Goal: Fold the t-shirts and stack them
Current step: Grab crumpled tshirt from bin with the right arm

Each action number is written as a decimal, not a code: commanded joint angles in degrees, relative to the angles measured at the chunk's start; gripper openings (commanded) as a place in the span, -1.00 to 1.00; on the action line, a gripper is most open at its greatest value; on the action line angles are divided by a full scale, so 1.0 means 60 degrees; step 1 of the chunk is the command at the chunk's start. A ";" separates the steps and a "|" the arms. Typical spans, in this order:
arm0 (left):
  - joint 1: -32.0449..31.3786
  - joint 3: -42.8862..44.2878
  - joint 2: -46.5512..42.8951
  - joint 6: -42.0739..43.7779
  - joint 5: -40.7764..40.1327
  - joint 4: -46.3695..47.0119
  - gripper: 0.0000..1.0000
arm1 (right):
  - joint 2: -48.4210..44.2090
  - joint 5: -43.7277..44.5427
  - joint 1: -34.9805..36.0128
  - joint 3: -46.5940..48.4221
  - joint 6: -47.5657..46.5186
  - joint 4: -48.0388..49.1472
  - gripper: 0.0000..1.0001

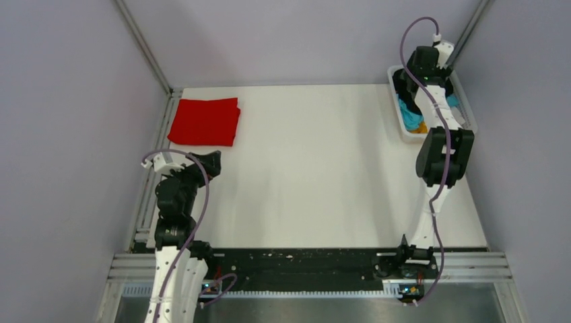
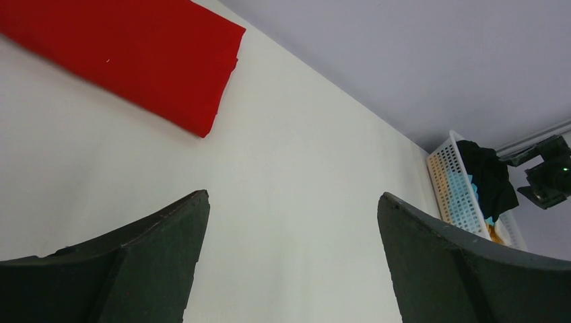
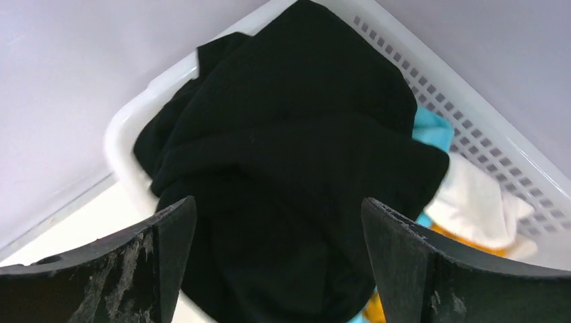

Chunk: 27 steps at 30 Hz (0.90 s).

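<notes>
A bright red t-shirt (image 1: 204, 122) (image 2: 135, 60) lies folded flat at the table's far left. My left gripper (image 1: 214, 163) (image 2: 293, 195) hovers just in front of it, open, with only bare table between its fingers. In the white mesh basket (image 1: 404, 132) (image 3: 471, 128) at the far right, a crumpled black t-shirt (image 3: 289, 168) (image 2: 488, 178) lies on top of a light blue one (image 1: 409, 108) (image 3: 431, 128) and an orange one (image 1: 421, 126) (image 3: 374, 309). My right gripper (image 1: 409, 79) (image 3: 277, 200) is low over the black t-shirt, jaws wide apart on either side of the cloth, not closed on it.
A white cloth (image 3: 471, 195) also lies in the basket, beside the blue shirt. Grey walls and metal rails (image 1: 156, 128) border the table on the left, back and right. The arm bases sit on a black strip (image 1: 296, 262) at the near edge.
</notes>
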 commanded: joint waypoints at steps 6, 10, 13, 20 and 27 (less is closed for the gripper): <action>0.0008 -0.0070 0.0293 -0.0113 -0.0103 0.0743 0.98 | 0.2425 0.0304 -0.0203 0.2881 0.0132 -0.0155 0.41; 0.0008 0.0013 0.0424 -0.0058 -0.0084 0.0674 0.98 | 0.2334 0.0305 -0.0203 0.2843 0.0941 0.0083 -1.00; 0.0008 0.0109 0.0443 -0.0023 -0.0070 0.0525 0.98 | 0.1739 -0.0456 -0.0205 0.2852 0.0778 0.0412 -1.00; 0.0008 0.0011 0.0305 0.0002 0.0497 0.0725 0.98 | -0.0500 -0.1074 -0.0196 0.3192 -0.0399 0.0637 -1.00; -0.0002 0.0011 0.0159 -0.0023 0.0661 0.0720 0.98 | -0.2789 -0.3888 -0.0129 0.2682 -0.0198 0.0950 -1.00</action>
